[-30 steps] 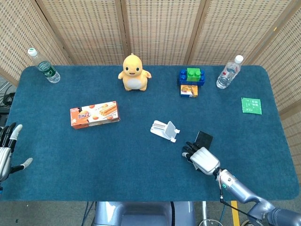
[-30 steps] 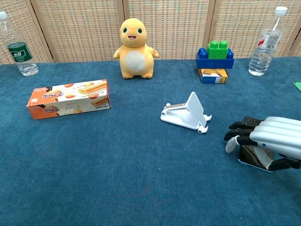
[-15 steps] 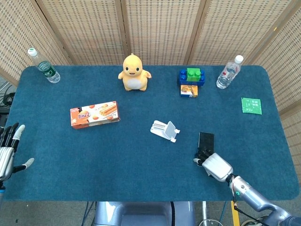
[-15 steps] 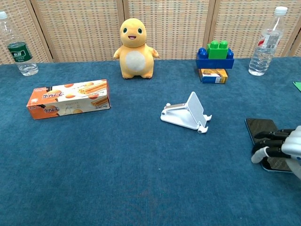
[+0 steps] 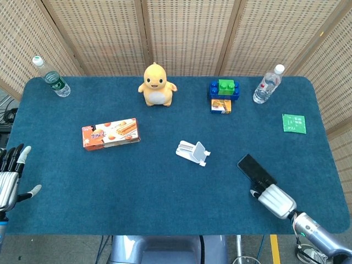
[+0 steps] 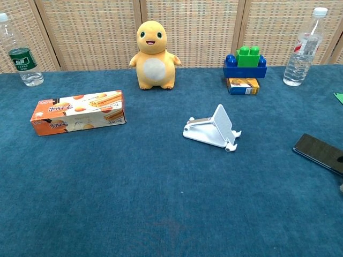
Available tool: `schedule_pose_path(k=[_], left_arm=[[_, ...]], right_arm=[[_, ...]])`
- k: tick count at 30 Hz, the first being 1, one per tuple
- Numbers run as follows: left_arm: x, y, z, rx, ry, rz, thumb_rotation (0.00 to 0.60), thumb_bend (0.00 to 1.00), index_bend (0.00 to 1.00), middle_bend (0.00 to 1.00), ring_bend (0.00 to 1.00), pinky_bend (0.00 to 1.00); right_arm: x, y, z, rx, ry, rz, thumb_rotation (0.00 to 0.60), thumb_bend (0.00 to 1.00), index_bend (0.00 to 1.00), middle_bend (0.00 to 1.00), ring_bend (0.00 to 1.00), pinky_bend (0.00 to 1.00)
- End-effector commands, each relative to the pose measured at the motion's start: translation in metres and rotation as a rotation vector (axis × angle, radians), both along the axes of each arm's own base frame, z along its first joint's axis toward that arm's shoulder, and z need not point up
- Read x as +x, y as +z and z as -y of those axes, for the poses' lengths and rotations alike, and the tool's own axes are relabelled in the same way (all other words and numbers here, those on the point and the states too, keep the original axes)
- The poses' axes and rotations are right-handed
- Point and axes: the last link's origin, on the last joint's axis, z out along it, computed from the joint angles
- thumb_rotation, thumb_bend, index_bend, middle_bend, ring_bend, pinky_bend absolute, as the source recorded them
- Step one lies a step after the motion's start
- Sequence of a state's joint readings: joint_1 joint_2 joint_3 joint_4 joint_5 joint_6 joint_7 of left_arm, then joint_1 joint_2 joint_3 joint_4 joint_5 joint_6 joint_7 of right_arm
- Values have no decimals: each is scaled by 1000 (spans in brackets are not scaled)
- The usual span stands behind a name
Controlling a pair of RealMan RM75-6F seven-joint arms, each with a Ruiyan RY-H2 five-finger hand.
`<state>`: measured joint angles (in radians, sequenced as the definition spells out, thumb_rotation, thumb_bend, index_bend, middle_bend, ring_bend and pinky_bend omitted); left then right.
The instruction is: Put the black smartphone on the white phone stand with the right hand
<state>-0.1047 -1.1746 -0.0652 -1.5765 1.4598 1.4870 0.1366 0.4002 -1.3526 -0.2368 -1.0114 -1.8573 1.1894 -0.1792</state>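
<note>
Woven cane screens stand behind a tabletop (image 5: 165, 181) covered in dark blue felt. On it the black smartphone (image 5: 256, 170) lies flat at the right, set on a slant, well apart from the white phone stand (image 5: 193, 151) to its left. The right hand (image 5: 275, 199) sits at the phone's near end, fingers seeming to touch or overlap that edge; whether it grips the phone or merely rests against it I cannot tell, as the chest view shows only the phone's far part at the frame's edge. The task is not yet done.

I judge the phone to be thin, stiff and smooth, lying flush with the felt, so it will be awkward to lift; the long side edges look the best place to pinch, since glass faces slip.

The left hand (image 5: 10, 176) hangs at the left border, fingers spread, holding nothing. Farther out lie an orange biscuit box (image 5: 110, 132), a yellow plush toy (image 5: 157, 84), toy blocks (image 5: 224, 89) over a small orange box (image 5: 221, 105), two water bottles (image 5: 267, 84) (image 5: 50, 76) and a green packet (image 5: 293, 123).
</note>
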Motion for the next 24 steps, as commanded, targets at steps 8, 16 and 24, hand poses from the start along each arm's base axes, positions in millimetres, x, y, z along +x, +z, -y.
schedule_pose_path(k=[8,16,24], left_arm=[[0,0,2,-2,-3,-4,600,0,0,0,0,0],[0,0,4,-1,-5,-1,600,0,0,0,0,0],[0,0,3,-2,-6,2,600,0,0,0,0,0]], right_arm=[[-37,29,7,-113,-162,-138,600,1000,353,198,61,198],[-44,39,29,-221,-258,-123,600,982,353,183,61,198],[-9,80,40,-356,-312,254,600,136,106,28,9,198]])
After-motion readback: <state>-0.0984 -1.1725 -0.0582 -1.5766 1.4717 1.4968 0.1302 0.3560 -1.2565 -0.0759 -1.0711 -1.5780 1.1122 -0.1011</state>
